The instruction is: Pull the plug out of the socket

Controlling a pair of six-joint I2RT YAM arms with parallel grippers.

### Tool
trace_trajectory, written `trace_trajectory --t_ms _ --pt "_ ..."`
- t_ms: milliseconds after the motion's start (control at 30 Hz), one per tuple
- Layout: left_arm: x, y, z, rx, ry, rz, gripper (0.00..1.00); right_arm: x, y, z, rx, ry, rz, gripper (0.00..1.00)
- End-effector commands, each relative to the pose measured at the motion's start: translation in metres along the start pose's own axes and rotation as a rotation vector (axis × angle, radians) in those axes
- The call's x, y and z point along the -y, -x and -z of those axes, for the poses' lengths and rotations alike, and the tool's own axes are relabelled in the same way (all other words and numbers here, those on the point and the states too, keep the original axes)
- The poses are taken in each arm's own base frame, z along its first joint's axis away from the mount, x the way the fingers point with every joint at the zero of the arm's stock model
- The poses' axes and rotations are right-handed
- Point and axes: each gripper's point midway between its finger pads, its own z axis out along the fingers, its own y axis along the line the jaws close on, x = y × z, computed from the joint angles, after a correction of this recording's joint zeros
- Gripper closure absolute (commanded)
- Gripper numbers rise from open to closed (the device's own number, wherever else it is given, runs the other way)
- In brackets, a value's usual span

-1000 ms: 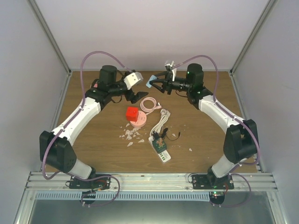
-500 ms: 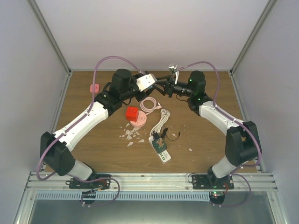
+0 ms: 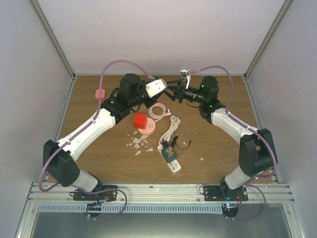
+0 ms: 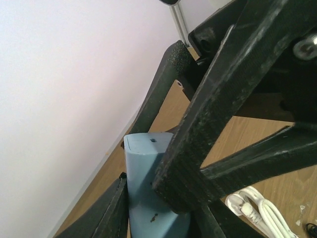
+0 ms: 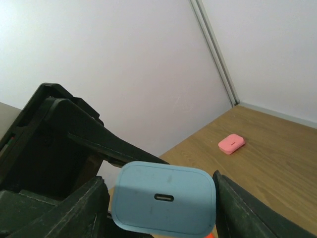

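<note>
Closure of left gripper [image 3: 166, 94] on blue plug [image 5: 163, 198], already clear of power strip [image 3: 170, 160], is newly recorded at upper centre; hold by right gripper [image 3: 172, 92] cannot be told.

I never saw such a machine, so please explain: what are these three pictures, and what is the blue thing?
A robot's left arm and right arm stand at a wooden table. One picture looks down from above; the other two come from wrist cameras. On the table lie a white power strip, a pink cable, a red block, a pink case and white crumbs. The blue charger hangs in the air between the fingers of the left gripper and the right gripper; which one grips it, I cannot tell.
</note>
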Motion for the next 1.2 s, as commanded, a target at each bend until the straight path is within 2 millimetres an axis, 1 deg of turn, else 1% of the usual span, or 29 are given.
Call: trace_trajectory --t_ms 0,33,100,200,233,267,367,467,567,733,833,867,933,1067,1167 --pt "-0.010 0.008 0.004 0.048 0.009 -0.010 0.87 -0.016 0.007 0.005 0.010 0.036 0.060 0.36" --pt "-0.011 0.005 0.005 0.045 -0.001 0.000 0.90 -0.016 0.009 0.006 0.011 0.032 0.069 0.30" --pt "-0.014 -0.003 0.007 0.033 -0.015 0.025 0.95 -0.017 0.010 0.007 0.009 0.026 0.088 0.15" --pt "-0.022 -0.017 0.013 0.020 -0.039 0.081 0.99 -0.016 0.014 0.009 0.007 0.007 0.131 0.02" --pt "-0.025 -0.021 0.015 0.018 -0.048 0.104 1.00 -0.016 0.014 0.009 0.005 -0.001 0.144 0.01" --pt "-0.032 -0.028 0.017 0.010 -0.048 0.130 1.00 -0.016 0.014 0.010 0.001 -0.006 0.160 0.00" --pt "-0.045 -0.047 0.025 -0.008 -0.068 0.205 1.00 -0.013 0.012 0.011 -0.023 -0.027 0.214 0.00" --pt "-0.060 -0.066 0.032 -0.030 -0.068 0.282 1.00 -0.009 0.004 0.013 -0.059 -0.049 0.284 0.00" --pt "-0.070 -0.084 0.039 -0.058 -0.068 0.340 1.00 -0.004 -0.009 0.017 -0.096 -0.079 0.334 0.00" --pt "-0.089 -0.123 0.054 -0.100 -0.068 0.445 1.00 -0.001 -0.030 0.026 -0.150 -0.092 0.400 0.00" --pt "-0.102 -0.155 0.064 -0.137 -0.039 0.510 1.00 0.000 -0.043 0.030 -0.182 -0.094 0.447 0.00" --pt "-0.111 -0.170 0.071 -0.151 -0.018 0.542 1.00 0.002 -0.048 0.032 -0.192 -0.099 0.449 0.00" --pt "-0.122 -0.195 0.080 -0.177 -0.004 0.599 1.00 0.005 -0.059 0.034 -0.217 -0.103 0.451 0.01" --pt "-0.135 -0.243 0.090 -0.242 0.011 0.681 1.00 0.010 -0.085 0.041 -0.281 -0.107 0.437 0.00" --pt "-0.148 -0.275 0.097 -0.259 0.032 0.759 1.00 0.012 -0.099 0.046 -0.309 -0.102 0.436 0.00"
